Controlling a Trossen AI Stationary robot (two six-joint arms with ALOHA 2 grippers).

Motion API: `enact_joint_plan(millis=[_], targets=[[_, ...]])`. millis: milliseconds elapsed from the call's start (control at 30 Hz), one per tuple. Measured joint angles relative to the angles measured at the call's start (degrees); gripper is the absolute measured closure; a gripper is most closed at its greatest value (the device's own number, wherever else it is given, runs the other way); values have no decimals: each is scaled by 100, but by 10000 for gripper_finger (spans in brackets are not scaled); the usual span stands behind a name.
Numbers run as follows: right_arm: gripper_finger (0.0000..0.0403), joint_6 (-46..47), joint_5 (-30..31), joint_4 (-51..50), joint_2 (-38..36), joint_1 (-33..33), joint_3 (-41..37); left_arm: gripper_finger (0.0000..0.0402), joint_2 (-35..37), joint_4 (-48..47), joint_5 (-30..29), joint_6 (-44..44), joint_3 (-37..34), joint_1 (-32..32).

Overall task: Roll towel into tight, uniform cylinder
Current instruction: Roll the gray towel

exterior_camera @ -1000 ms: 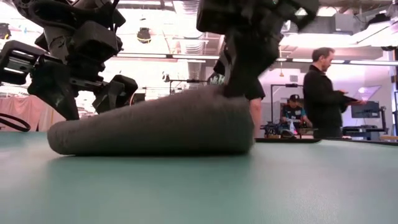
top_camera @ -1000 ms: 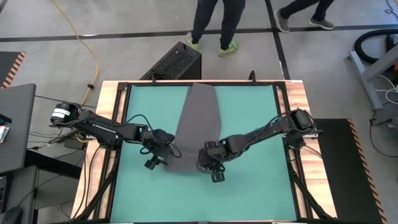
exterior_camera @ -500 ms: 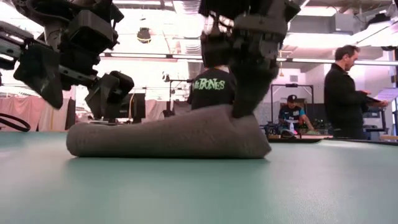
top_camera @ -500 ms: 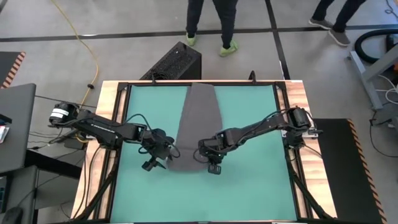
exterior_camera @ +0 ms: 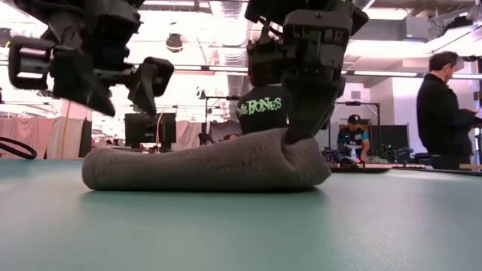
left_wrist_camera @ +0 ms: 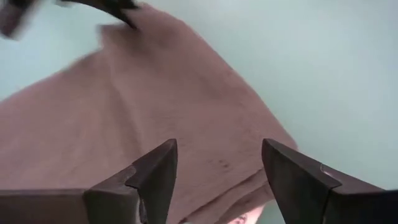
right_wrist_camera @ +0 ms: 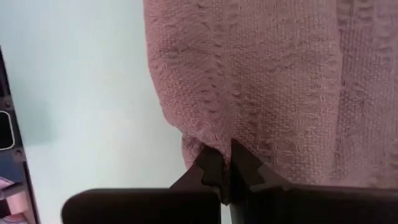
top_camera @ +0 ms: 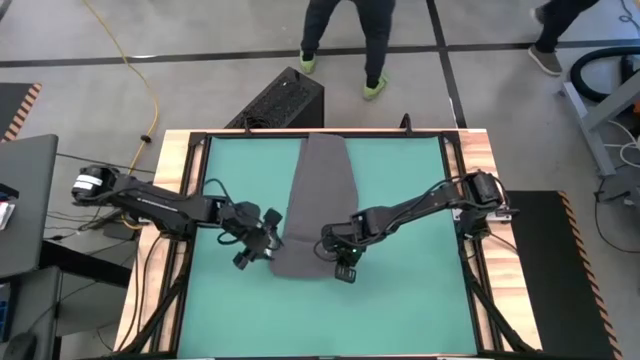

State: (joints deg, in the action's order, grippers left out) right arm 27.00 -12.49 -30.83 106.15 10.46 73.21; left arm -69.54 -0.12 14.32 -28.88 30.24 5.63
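High view, left to right: left arm reached in from the left edge of the teal mat [top_camera: 400, 190], its left gripper [top_camera: 256, 245] sitting just off the left side of the towel's near end, left of frame centre. Its fingers [left_wrist_camera: 155, 171] stood wide apart with nothing between them; in the left wrist view the cloth lay below and beyond the tips, and in the low view the gripper [exterior_camera: 113, 79] hung above the roll, not touching it. The towel [top_camera: 312, 205] lay at mid-frame as a long dark grey strip, long axis running top to bottom of the high view, narrow end at the mat's top edge, broader end toward the bottom, where it was gathered into a short roll. In the low view that roll [exterior_camera: 203, 162] lay across the frame from left to right, low and rounded, thicker at its right end. The right gripper [top_camera: 341, 255] was at the roll's right end, just right of centre; its fingers [right_wrist_camera: 214, 171] were pinched together on a fold of the towel's edge, the weave bunched at the tips. In the low view this gripper [exterior_camera: 301, 128] pressed down into the right end of the roll. A person [exterior_camera: 444, 113] stood at the far right of the low view, beyond the table; legs of another person [top_camera: 345, 40] showed at top centre of the high view.
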Motion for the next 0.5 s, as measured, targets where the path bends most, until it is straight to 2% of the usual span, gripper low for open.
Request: enact_joint_plan(millis=[67, 167, 267, 367, 500], targets=[[385, 0, 17, 40, -36, 0, 0, 192, -255, 69, -23, -119, 0, 2], [385, 0, 15, 255, -84, 5, 0, 218, -711, 301, -403, -424, 0, -71], [385, 25, 15, 432, -165, 54, 0, 247, -1187, 707, -344, -584, 0, -283], [385, 311, 75, 427, -217, 87, 0, 272, -1681, 894, -35, -467, 0, -562], [385, 1030, 597, 185, -349, 60, 0, 300, -2168, 914, 1024, -146, 15, -901]])
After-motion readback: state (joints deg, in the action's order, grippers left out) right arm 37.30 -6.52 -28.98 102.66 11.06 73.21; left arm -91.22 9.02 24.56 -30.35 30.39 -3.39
